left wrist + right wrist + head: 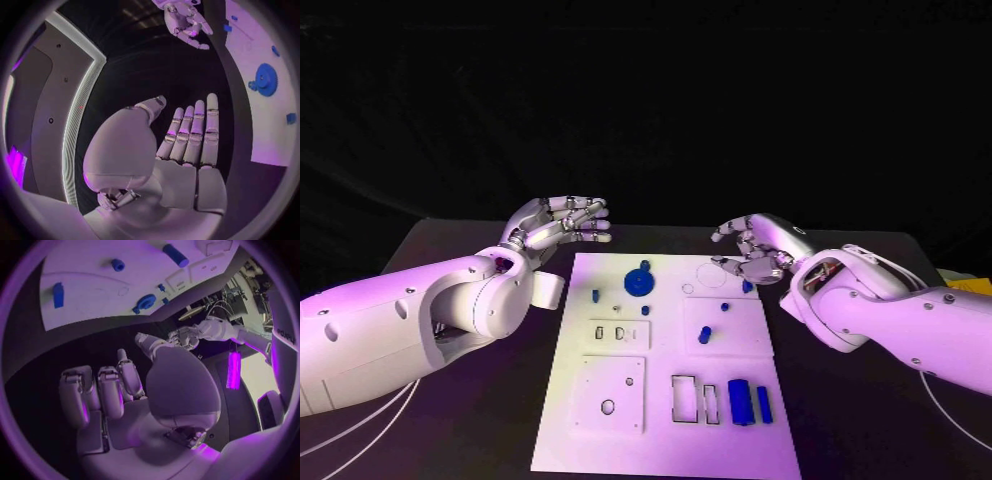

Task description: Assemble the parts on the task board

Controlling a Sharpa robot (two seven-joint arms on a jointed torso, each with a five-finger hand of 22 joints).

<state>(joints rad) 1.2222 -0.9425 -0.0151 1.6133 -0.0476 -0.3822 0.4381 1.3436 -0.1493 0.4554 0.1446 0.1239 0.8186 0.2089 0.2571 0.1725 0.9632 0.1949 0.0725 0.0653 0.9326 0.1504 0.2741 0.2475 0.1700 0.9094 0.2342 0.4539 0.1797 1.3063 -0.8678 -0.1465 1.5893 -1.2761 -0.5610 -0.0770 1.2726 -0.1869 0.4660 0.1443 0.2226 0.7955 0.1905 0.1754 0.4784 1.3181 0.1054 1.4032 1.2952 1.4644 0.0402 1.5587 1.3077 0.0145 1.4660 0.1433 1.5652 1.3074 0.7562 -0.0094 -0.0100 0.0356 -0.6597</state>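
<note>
Lying mid-tabletop [459, 440], the board [668, 440] carries its blue parts, a gear [640, 281] near the far edge. Left hand [560, 228] hovers off the far-left corner, fingers spread, grasping nothing. Right hand [759, 248] hangs over the far-right edge, fingers curled, nothing in them.

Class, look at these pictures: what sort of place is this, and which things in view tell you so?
Probably a robotics test bench: a white task board with small blue parts on a black table, and the left hand and right hand poised over it.
</note>
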